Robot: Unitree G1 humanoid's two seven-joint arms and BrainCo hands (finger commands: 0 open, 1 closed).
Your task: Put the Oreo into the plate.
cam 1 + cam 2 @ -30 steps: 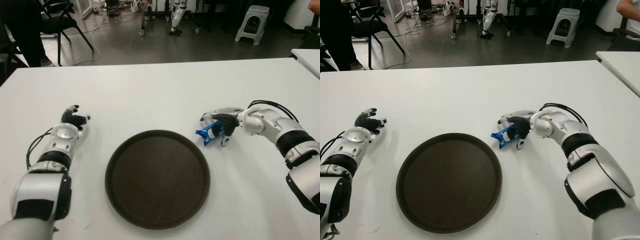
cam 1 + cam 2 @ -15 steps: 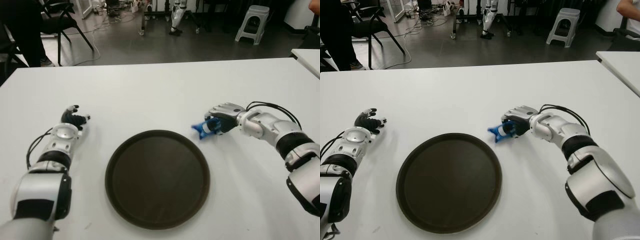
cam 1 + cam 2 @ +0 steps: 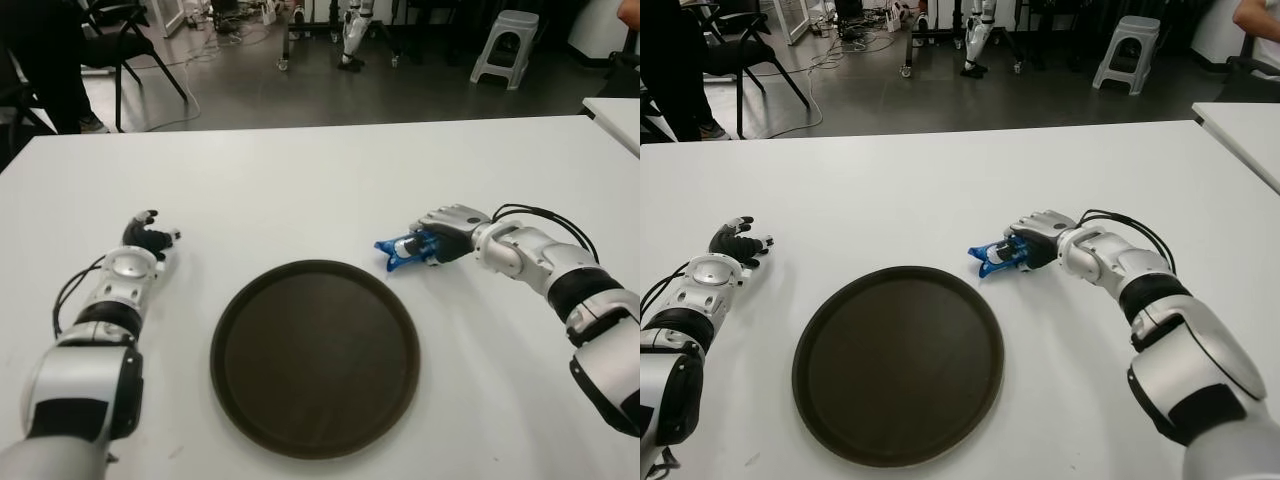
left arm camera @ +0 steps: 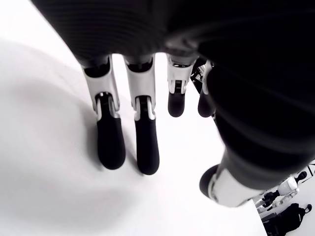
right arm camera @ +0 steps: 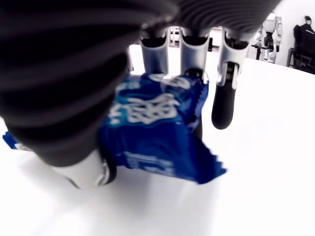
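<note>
Place: robotics lab or workshop.
Work surface: plain white table [image 3: 320,190] filling the lower frame; a second white table [image 3: 615,112] at right edge.
Floor: grey, with loose cables [image 3: 195,45] at upper left.
Furniture: black chair [image 3: 125,45] upper left; grey plastic stool [image 3: 505,45] upper right.
Equipment: wheeled stand and robot legs [image 3: 355,35] at top centre.

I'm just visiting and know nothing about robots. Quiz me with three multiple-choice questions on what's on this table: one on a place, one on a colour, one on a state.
1. Where is the Oreo packet?
A. on the plate
B. in the right hand, beside the plate's far right rim
C. by the left hand

2. What colour is the packet?
A. red
B. blue
C. green

3. What is on the plate?
A. nothing
B. the packet
C. a cup

Key: 1 B, the right hand grips it off the rim; 2 B, its wrapper is blue; 3 A, the plate's dark surface is bare. The left hand shows left of the plate.
</note>
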